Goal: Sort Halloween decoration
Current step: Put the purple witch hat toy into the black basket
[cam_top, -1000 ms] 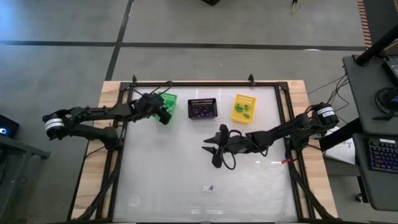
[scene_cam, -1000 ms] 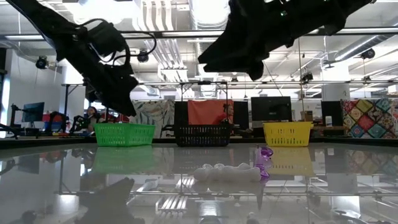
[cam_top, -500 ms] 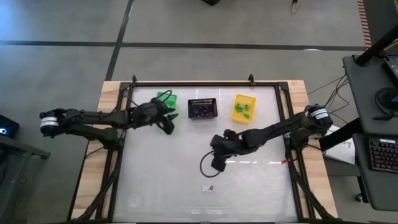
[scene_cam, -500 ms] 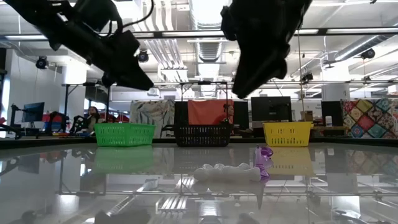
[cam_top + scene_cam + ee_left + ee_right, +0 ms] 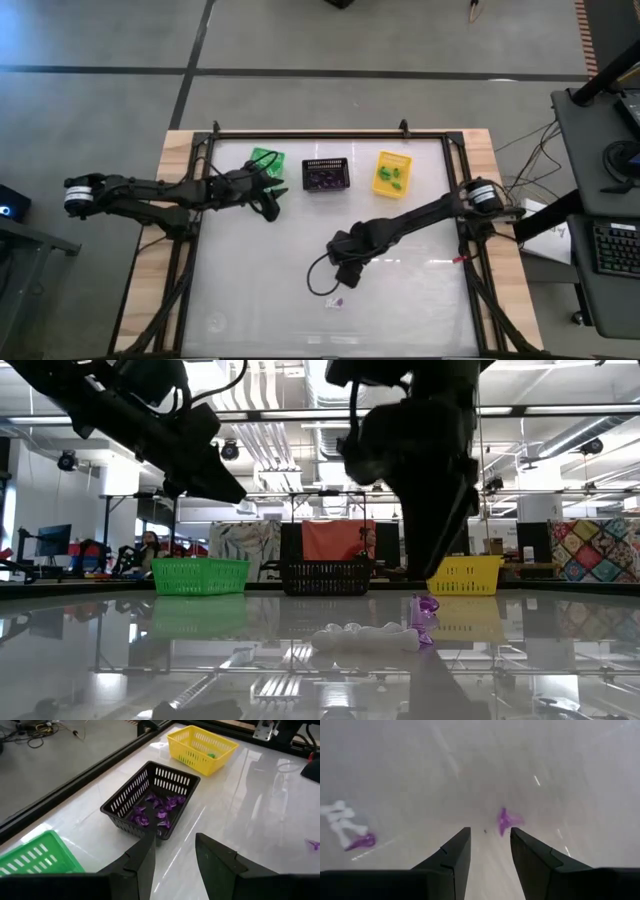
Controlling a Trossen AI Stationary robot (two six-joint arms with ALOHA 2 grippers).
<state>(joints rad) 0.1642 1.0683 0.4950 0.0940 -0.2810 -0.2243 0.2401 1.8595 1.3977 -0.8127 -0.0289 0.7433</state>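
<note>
A few tiny trinkets lie on the table near its near edge: a white one with a purple one beside it. In the right wrist view I see a purple trinket just ahead of my fingers, and a white one with another purple one off to the side. My right gripper hangs open just above them, pointing down. My left gripper is open, in the air beside the green basket.
Three small baskets stand in a row near the far edge: green, black holding several purple trinkets, and yellow with green bits inside. A dark frame borders the table. The glossy middle of the table lies between the arms.
My right gripper has swung from the table's middle toward the near edge, tipped to point down and sunk close over the trinkets. My left gripper has risen and shifted a little beside the green basket, then stayed put. The trinkets have not moved.
</note>
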